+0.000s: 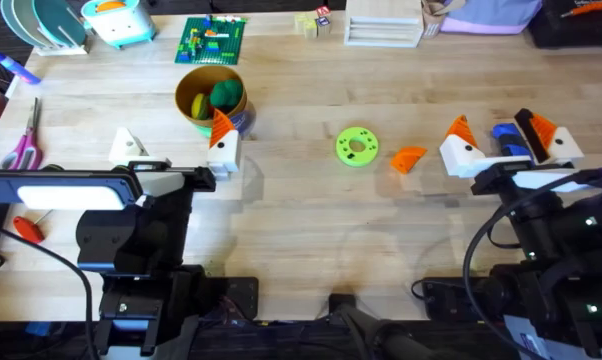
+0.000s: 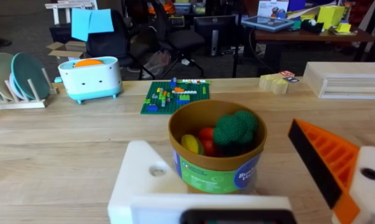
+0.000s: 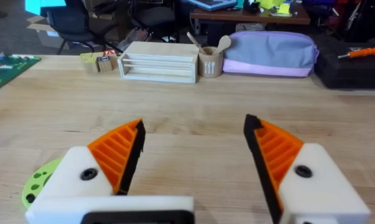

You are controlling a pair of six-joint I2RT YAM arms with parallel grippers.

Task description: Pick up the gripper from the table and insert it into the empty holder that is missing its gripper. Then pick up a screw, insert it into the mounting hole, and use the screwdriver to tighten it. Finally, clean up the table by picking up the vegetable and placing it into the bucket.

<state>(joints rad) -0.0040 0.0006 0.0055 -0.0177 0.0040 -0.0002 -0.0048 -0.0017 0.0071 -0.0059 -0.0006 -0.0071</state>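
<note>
The green disc [image 1: 357, 146] lies near the middle of the table and serves as the landmark. Just to its right, apart from it, the small orange gripper pad [image 1: 408, 159] lies loose on the wood, with nothing touching it.

Farther right of the disc, past the pad, the right gripper [image 1: 503, 143] hangs well above the table with its 2 fingers spread wide. Both fingers carry orange ribbed pads. From overhead a blue object [image 1: 509, 140] shows in the gap between them. I cannot tell whether it is the screwdriver or whether it touches either finger.

Left of the disc, the left gripper [image 1: 176, 143] is also spread wide and holds nothing. Its finger nearer the disc carries an orange pad. The far one is the holder [image 1: 129, 146], a plain white block. The left wrist view shows the mounting hole [image 2: 157, 168] as a small dark round hole in the holder's face.

The yellow bucket [image 1: 209, 95] stands left of the disc and farther back on the table, just beyond the gap between the left fingers. It holds a dark green lump [image 2: 235, 129], a yellow piece [image 2: 191, 144] and something red.

Well left of the disc, past the holder, a pair of scissors [image 1: 23, 145] lies on the table. A red-handled tool [image 1: 29, 227] lies near the left arm's base.
</note>
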